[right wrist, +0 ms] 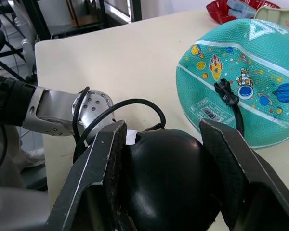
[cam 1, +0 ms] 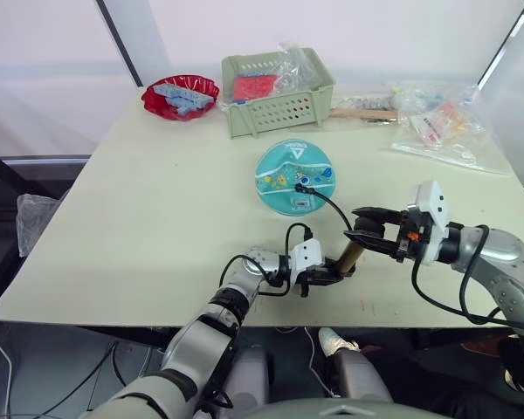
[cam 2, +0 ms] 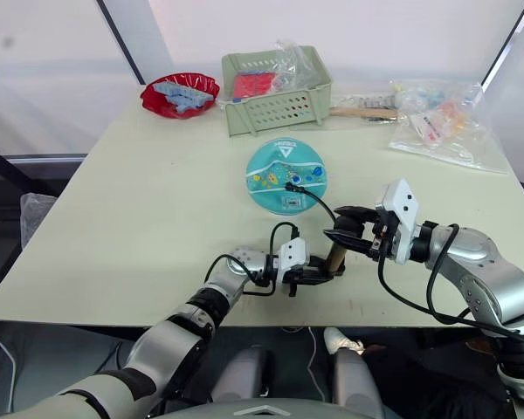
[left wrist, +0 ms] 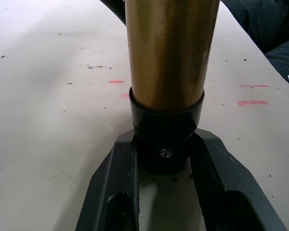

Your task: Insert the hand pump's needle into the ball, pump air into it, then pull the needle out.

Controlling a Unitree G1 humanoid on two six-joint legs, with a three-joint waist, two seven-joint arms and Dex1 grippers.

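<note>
Two end effectors hold the hand pump (cam 1: 350,258) between them near the front edge of the table (cam 1: 140,209). The left end effector (cam 1: 325,278) is clenched on the pump's lower black end cap; in the left wrist view both fingers (left wrist: 111,192) press against that cap, with the brass-gold cylinder rising from it. The right end effector (cam 1: 361,229) is clamped around the pump's black handle (right wrist: 168,178), which bulges between its two fingers in the right wrist view. The pump is tilted, its upper end leaning toward the right end effector.

The ball (cam 1: 294,177) lies flattened on the table at about 11 o'clock from the pump, near the table's middle. The pump's thin black hose (cam 1: 332,208) arcs from the pump up to the ball, and its small black fitting sits on the ball's teal surface just beside the white label patch (right wrist: 208,113). The needle itself is too small to make out.

At 12 o'clock from the ball stands a pale green basket (cam 1: 279,109) holding a clear bag with something red inside. At 10 o'clock is a red bowl (cam 1: 181,94) with pale blue contents. At 2 o'clock, near the far right corner, lie clear plastic bags (cam 1: 441,127) with small colourful items.
</note>
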